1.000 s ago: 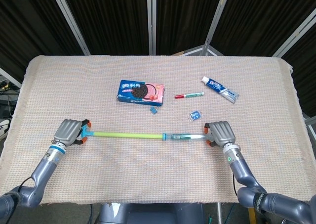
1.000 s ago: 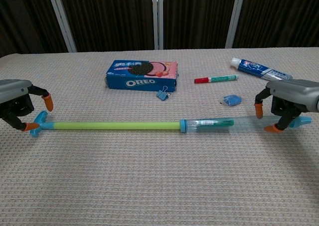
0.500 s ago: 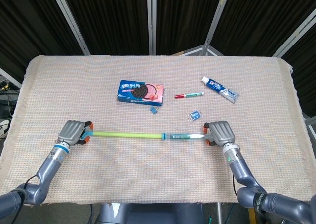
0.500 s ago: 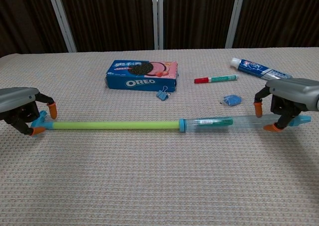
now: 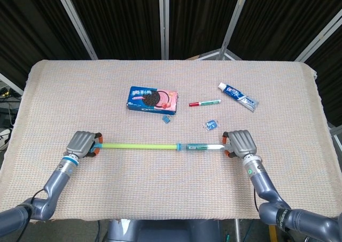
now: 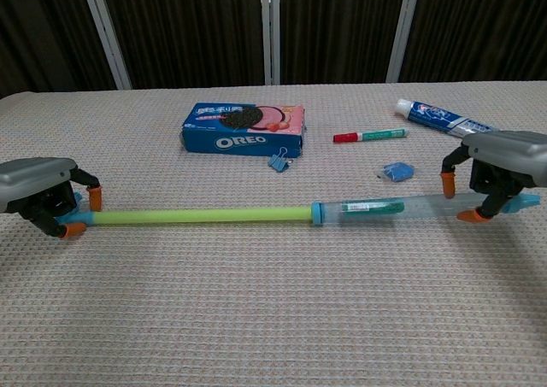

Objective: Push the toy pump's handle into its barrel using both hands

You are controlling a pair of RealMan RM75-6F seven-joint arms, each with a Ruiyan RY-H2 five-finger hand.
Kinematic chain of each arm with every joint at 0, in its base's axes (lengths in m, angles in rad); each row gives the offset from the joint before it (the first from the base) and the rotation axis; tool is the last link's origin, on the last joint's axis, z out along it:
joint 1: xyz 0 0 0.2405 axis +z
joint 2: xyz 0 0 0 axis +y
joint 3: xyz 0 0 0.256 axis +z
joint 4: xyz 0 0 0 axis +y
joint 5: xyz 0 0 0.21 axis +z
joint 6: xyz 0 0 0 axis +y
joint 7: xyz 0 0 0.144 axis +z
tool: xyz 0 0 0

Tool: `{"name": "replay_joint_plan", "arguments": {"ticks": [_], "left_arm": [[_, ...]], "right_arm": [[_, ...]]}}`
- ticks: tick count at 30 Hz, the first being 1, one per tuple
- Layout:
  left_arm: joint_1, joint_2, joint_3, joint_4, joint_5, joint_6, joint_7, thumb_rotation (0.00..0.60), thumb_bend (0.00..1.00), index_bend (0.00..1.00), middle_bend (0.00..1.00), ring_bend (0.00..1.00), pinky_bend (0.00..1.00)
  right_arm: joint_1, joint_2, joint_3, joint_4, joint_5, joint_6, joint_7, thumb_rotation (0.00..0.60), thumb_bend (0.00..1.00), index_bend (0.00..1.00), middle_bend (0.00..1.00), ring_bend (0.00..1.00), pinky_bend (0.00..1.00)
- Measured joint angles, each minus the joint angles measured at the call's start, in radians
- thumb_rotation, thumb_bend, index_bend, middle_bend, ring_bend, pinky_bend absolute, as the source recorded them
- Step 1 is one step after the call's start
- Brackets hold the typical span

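Note:
The toy pump lies crosswise on the cloth-covered table. Its yellow-green rod (image 5: 139, 145) (image 6: 201, 216) sticks far out of the clear barrel (image 5: 202, 146) (image 6: 385, 206), which has a blue collar. My left hand (image 5: 82, 144) (image 6: 43, 195) cups the blue handle (image 6: 77, 201) at the rod's left end, orange fingertips either side of the rod. My right hand (image 5: 240, 143) (image 6: 504, 156) grips the barrel's far end, fingertips straddling it, with the blue end cap showing past the hand.
Behind the pump lie an Oreo box (image 5: 152, 98) (image 6: 244, 129), a blue binder clip (image 5: 166, 119) (image 6: 279, 161), a red-capped marker (image 5: 204, 102) (image 6: 369, 135), a small blue object (image 5: 211, 125) (image 6: 396, 172) and a toothpaste tube (image 5: 238, 96) (image 6: 440, 118).
My left hand has slid right and closed around the blue handle. The pump and my right hand have shifted slightly right.

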Motion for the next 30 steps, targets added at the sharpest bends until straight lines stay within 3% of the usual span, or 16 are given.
{"name": "replay_joint_plan", "arguments": {"ticks": [9,30], "left_arm": [[0.001,0.002,-0.007,-0.011,-0.005,0.021,0.001,0.600,0.46,0.68,0.92,0.87,1.00],[-0.046,-0.024,-0.061,-0.123,-0.104,0.031,0.108,0.600,0.46,0.72,0.92,0.87,1.00]], "right_arm": [[0.001,0.005,0.001,-0.009,-0.007,0.004,0.002,0.600,0.46,0.64,1.00,1.00,1.00],[0.056,-0.038,0.033,-0.078,0.051,0.012,-0.080,0.600,0.48,0.66,1.00,1.00,1.00]]}}
